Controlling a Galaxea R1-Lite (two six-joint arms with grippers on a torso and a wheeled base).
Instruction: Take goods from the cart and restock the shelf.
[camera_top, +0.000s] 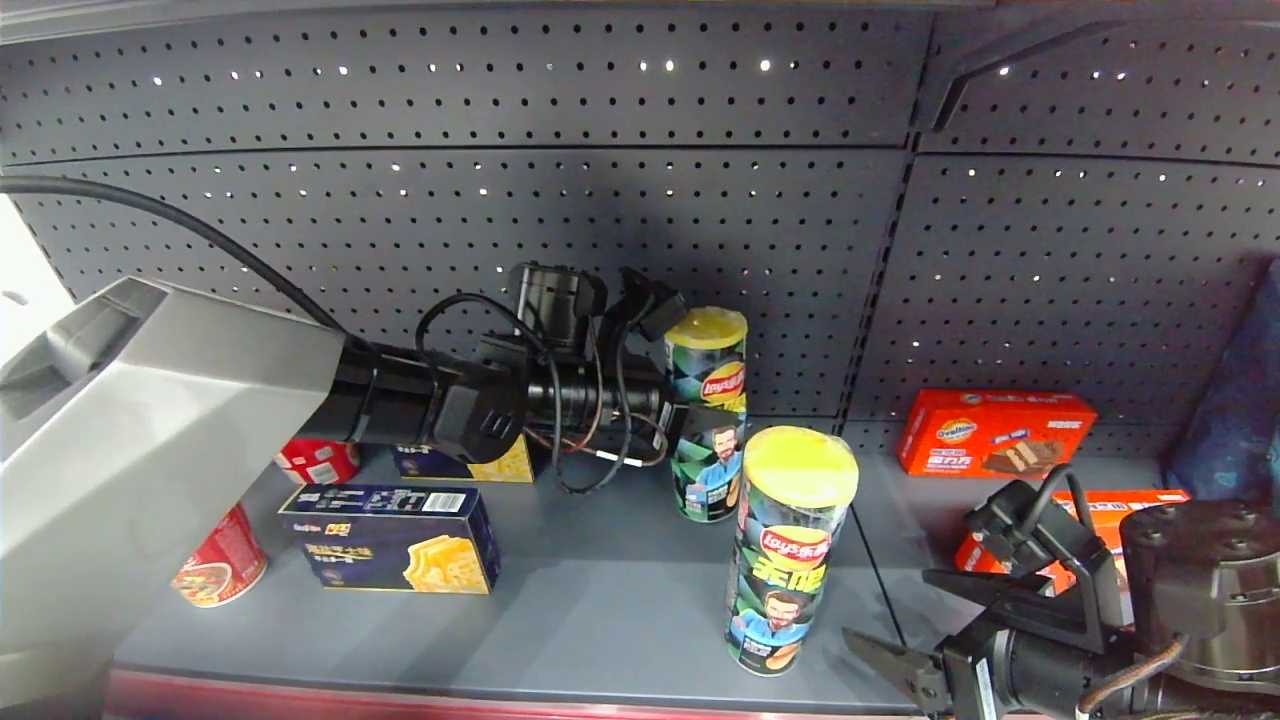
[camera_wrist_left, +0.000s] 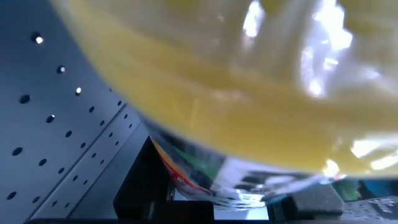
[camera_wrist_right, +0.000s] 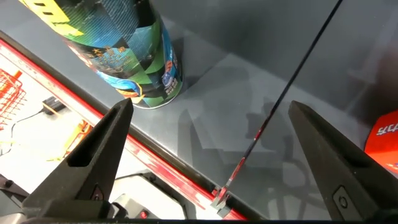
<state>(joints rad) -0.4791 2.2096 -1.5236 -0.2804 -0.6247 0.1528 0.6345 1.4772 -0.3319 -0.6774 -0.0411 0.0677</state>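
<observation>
Two tall chips cans with yellow lids stand on the grey shelf (camera_top: 600, 600). The rear can (camera_top: 708, 415) is near the pegboard, and my left gripper (camera_top: 690, 425) is shut around its middle. In the left wrist view its yellow lid (camera_wrist_left: 249, 93) is very close, with dark fingers (camera_wrist_left: 314, 200) on either side of the can body. The front can (camera_top: 790, 545) stands free near the shelf edge; it also appears in the right wrist view (camera_wrist_right: 124, 50). My right gripper (camera_top: 915, 625) is open and empty, just right of the front can, at the shelf's front edge (camera_wrist_right: 211, 143).
Two blue cracker boxes (camera_top: 395, 538) (camera_top: 470, 462) and two red cans (camera_top: 222, 560) (camera_top: 318, 460) lie at the shelf's left. Orange boxes (camera_top: 995, 432) (camera_top: 1100, 520) sit at the right, beside a blue bag (camera_top: 1240, 400). A red strip (camera_wrist_right: 155, 162) edges the shelf front.
</observation>
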